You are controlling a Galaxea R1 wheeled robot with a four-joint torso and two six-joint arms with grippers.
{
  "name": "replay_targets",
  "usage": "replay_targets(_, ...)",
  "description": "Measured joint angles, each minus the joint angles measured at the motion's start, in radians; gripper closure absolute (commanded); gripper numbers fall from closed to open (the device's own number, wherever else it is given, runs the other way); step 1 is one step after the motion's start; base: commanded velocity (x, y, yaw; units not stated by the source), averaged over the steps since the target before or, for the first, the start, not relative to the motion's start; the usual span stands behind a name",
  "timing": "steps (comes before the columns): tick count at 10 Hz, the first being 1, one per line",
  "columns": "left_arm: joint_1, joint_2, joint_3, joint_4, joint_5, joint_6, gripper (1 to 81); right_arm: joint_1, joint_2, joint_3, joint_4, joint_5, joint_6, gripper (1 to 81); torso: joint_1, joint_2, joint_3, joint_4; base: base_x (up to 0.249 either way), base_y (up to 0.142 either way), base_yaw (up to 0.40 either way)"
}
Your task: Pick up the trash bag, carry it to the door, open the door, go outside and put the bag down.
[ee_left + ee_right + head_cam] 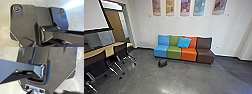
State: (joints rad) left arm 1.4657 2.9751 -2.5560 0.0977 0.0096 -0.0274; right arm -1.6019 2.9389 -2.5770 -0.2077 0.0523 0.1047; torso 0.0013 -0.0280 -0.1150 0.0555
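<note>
– Left gripper (28,41) and right gripper (31,92), each over our own base plate (60,63): do we know how they stand?

– No, we cannot tell whether either is apart or together.

– What could trip us up from here?

– Reach, first. If we stop short or bend too little, we'd close on air above the trash bag (162,63). If we roll in too far, our base could nudge it towards the sofa (174,53). And if we pinch just a slack fold, it could slip out as we lift.

– Where does it lie from our grippers?

– Ahead and well apart from both, down on the floor (146,77), just in front of the sofa's blue and green seats.

– And farther out?

– On our left, chairs (121,51) stand at the table (109,51); their splayed legs could catch our base if we swing wide towards the brown door (117,25).
</note>
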Motion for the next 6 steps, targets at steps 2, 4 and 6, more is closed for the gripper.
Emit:
replay_targets(2,0.000,-0.003,0.000,0.000,0.000,-0.001,1.0,0.001,0.002,0.000,0.000,0.000,0.000,1.0,0.000,0.000,0.000,0.000,0.117,0.076,0.000)
replay_targets(4,-0.001,-0.003,0.000,0.000,0.001,-0.003,1.0,0.001,0.003,0.000,0.000,-0.001,0.000,1.0,0.000,0.000,0.000,0.000,0.118,0.073,0.000)
replay_targets(6,-0.011,-0.006,0.000,-0.001,0.001,-0.003,1.0,0.004,0.004,-0.002,0.000,-0.004,0.000,1.0,0.000,0.000,0.000,0.000,0.118,0.065,0.000)
